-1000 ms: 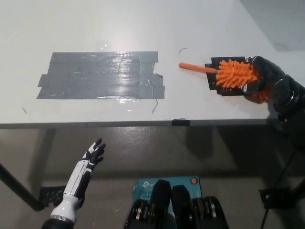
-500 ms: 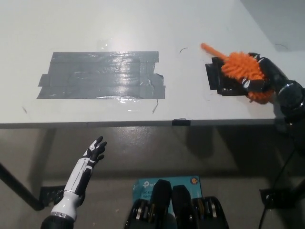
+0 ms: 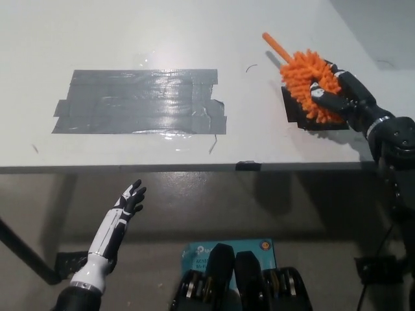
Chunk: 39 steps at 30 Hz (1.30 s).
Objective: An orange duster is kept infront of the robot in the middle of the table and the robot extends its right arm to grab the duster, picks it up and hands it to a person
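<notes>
The orange duster (image 3: 310, 83) covers most of the black patch (image 3: 299, 116) on the tabletop (image 3: 194, 32); the right hand's (image 3: 340, 97) fingers (image 3: 324, 100) hide part of its right side.

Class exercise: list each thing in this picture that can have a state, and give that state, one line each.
orange duster: gripped, handle pointing up-left.
right hand: shut on the duster, over the table.
left hand: open, resting below the table edge.
grey tape patch: stuck flat on the table.
</notes>
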Motion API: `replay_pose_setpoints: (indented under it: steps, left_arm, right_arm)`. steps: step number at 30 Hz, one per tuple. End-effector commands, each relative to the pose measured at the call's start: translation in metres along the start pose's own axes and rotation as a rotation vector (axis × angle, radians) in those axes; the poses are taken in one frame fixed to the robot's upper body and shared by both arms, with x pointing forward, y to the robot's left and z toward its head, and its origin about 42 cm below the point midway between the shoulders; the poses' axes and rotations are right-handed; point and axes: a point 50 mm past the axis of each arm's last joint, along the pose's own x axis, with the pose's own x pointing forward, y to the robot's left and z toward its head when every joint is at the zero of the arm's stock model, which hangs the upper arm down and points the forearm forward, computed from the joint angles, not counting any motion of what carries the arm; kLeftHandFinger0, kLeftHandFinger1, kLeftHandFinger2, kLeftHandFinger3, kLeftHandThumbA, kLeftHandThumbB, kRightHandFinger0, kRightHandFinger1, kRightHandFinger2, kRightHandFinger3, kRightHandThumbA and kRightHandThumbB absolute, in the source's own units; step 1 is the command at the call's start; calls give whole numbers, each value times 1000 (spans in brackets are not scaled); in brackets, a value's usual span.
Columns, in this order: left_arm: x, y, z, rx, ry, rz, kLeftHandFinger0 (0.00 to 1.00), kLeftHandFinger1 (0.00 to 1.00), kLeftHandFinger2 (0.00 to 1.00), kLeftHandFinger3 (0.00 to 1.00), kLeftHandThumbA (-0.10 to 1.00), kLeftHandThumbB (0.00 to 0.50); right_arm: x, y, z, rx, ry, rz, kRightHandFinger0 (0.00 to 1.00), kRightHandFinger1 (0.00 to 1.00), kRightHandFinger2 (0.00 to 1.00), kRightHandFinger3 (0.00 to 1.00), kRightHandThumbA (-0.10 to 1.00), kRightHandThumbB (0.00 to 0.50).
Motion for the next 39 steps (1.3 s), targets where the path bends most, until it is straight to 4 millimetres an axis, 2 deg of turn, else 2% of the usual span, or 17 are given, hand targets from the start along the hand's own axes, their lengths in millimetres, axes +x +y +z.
replay_pose_setpoints:
  steps: [1,4,8,10,11,14,15,16,18,19,21,25,27,32,39]
  left_arm:
    - [12,11,16,20,-66,-8,1000,1000,1000,1000,1000,201]
    - [12,11,17,17,-63,-9,1000,1000,1000,1000,997,197]
    - [12,11,16,25,-64,-11,1000,1000,1000,1000,1000,204]
    - [12,12,15,31,-66,-12,1000,1000,1000,1000,1000,198]
    - [12,12,15,32,-67,-13,1000,1000,1000,1000,1000,186]
    - [11,11,14,32,-64,-14,1000,1000,1000,1000,1000,181]
    - [11,11,14,31,-63,-14,1000,1000,1000,1000,1000,180]
    - [11,11,14,30,-66,-14,1000,1000,1000,1000,1000,179]
    - [11,11,14,32,-69,-14,1000,1000,1000,1000,1000,182]
    - [12,11,15,32,-71,-14,1000,1000,1000,1000,1000,184]
    - [13,11,17,32,-72,-13,1000,1000,1000,1000,998,184]
    - [13,11,19,34,-69,-12,1000,1000,1000,1000,997,191]
    - [13,12,19,37,-73,-13,1000,1000,1000,1000,999,190]
    - [14,12,18,45,-75,-14,1000,1000,1000,1000,1000,187]
    - [16,14,20,53,-84,-13,1000,1000,1000,1000,1000,192]
  right_arm:
    - [-1,0,43,195,-146,109,56,559,943,1000,-100,146]
    - [-3,3,47,290,-152,122,60,592,925,1000,-100,155]
    - [-3,10,53,484,-171,167,35,539,881,964,-100,129]
    - [-4,15,55,567,-199,181,30,490,823,1000,-100,130]
    - [-3,21,56,671,-222,195,5,429,772,996,-100,109]
    - [-1,31,54,810,-226,211,0,368,710,943,-100,123]
    - [0,37,52,864,-225,214,0,349,691,958,-100,109]
    - [0,41,51,885,-221,210,0,351,702,1000,-100,99]
    - [1,48,47,914,-212,210,0,340,683,1000,-100,94]
    - [1,55,44,933,-201,205,0,334,665,1000,-100,120]
    - [2,60,40,956,-188,189,0,336,660,1000,-100,135]
    - [1,73,27,991,-156,191,0,321,652,1000,-100,98]
    - [0,77,20,996,-143,187,0,320,646,1000,-100,102]
    - [-3,78,3,1006,-109,142,0,275,620,994,-100,115]
    - [-5,78,-5,1041,-83,113,0,230,601,969,-100,129]
